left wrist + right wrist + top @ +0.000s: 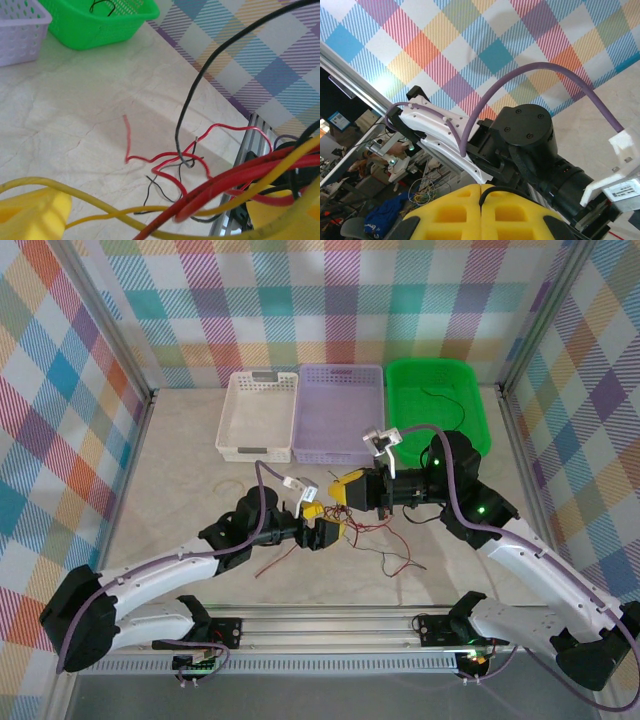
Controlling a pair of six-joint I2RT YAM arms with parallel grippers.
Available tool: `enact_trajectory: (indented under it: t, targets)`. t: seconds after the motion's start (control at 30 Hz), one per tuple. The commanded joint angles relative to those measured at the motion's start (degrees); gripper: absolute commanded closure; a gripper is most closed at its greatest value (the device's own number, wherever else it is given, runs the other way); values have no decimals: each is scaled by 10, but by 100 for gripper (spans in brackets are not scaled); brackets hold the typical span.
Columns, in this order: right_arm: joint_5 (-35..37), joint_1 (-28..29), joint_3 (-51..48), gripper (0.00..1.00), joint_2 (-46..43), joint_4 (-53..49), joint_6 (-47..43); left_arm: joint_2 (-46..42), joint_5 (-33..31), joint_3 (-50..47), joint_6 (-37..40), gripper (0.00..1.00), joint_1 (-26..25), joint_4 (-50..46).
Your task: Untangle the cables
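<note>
Dangling in a loose knot, the cables (184, 161) trailed onto the middle of the table (180, 500).
Thin, light and limp, the red, yellow and black strands looked likely to slip and snag, so one strand just beside the knot seemed the best hold. The right gripper (338, 493), fingers together, pinched a black strand. Just near and left of it, the left gripper (330, 524) stood with fingers apart around several strands.

Green basket (410, 400) (beside lilac basket (338, 415))
</note>
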Motion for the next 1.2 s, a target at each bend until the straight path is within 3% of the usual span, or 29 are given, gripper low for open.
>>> enact_trajectory:
  t: [0.0, 0.07, 0.13, 0.23, 0.37, 0.53, 0.77, 1.0, 1.1, 1.17]
  targets:
    - [-23, -3, -9, 100, -1, 47, 13, 6, 10, 0, -9, 17, -7, 53]
    - [-24, -3, -12, 100, -2, 51, 15, 7, 15, -2, -13, 30, -7, 63]
    - [-24, -3, -14, 100, -4, 52, 15, 5, 9, -4, -16, 53, -7, 66]
    - [-12, -3, -14, 100, -13, 38, 8, -1, 2, -9, -15, 78, -7, 64]
    - [25, -6, -4, 100, -36, -7, -15, -9, 2, -10, -7, 100, -7, 44]
    - [100, -59, 15, 100, -78, -80, -21, -31, -9, -22, 1, 100, -7, 3]
    - [147, -226, 60, 100, -92, -180, 6, -84, -110, -12, -17, 100, -2, -136]
    - [99, -434, 42, 100, -84, -195, 107, -132, -180, 27, -41, 100, 34, -311]
    - [23, -475, 7, 100, -68, -130, 163, -141, -192, 24, -56, 100, 56, -356]
    - [23, -477, 7, 100, -66, -139, 152, -144, -198, 23, -69, 100, 78, -373]
